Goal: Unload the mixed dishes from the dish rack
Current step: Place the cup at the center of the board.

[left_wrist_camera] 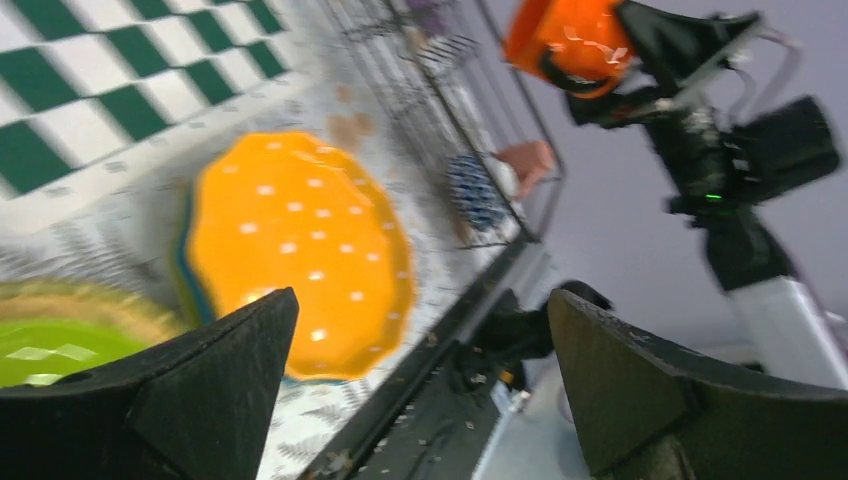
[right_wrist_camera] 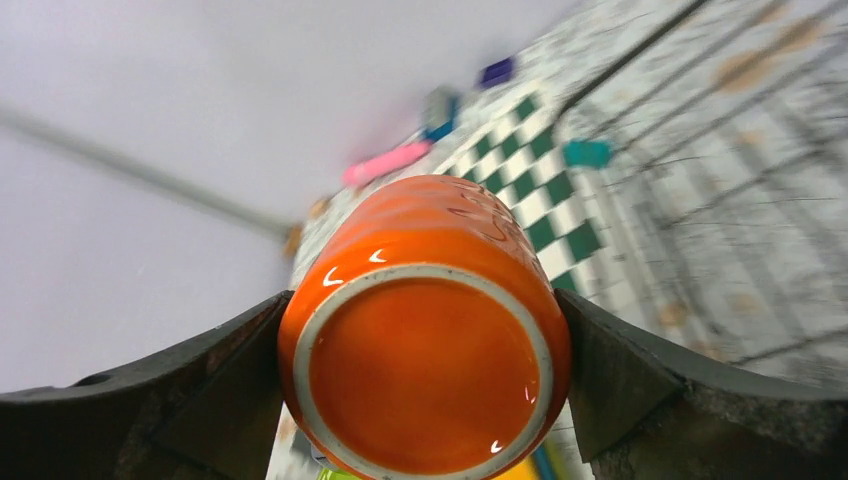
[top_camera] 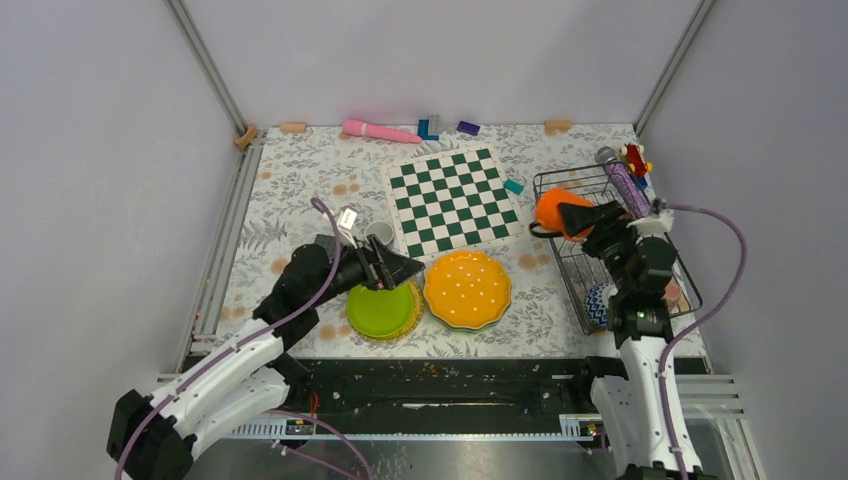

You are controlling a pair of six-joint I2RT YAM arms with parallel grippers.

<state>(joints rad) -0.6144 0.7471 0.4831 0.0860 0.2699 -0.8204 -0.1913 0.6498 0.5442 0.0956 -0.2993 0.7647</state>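
My right gripper [top_camera: 572,215] is shut on an orange cup [top_camera: 553,211] and holds it above the dark wire dish rack [top_camera: 590,290]; in the right wrist view the cup's base [right_wrist_camera: 425,368] faces the camera between the jaws. A blue patterned bowl [top_camera: 598,305] and a pink cup [top_camera: 674,293] remain in the rack. My left gripper [top_camera: 400,268] is open and empty over the lime-green plate [top_camera: 382,310], beside the orange white-dotted scalloped plate [top_camera: 467,289]. That orange plate [left_wrist_camera: 300,250] also shows in the left wrist view.
A green-and-white chessboard [top_camera: 455,198] lies at the table's middle. A white cup [top_camera: 379,232] stands left of it. A purple tube [top_camera: 625,186] and red toy [top_camera: 634,157] rest at the rack's far end. A pink wand [top_camera: 378,131] and small blocks lie along the back edge.
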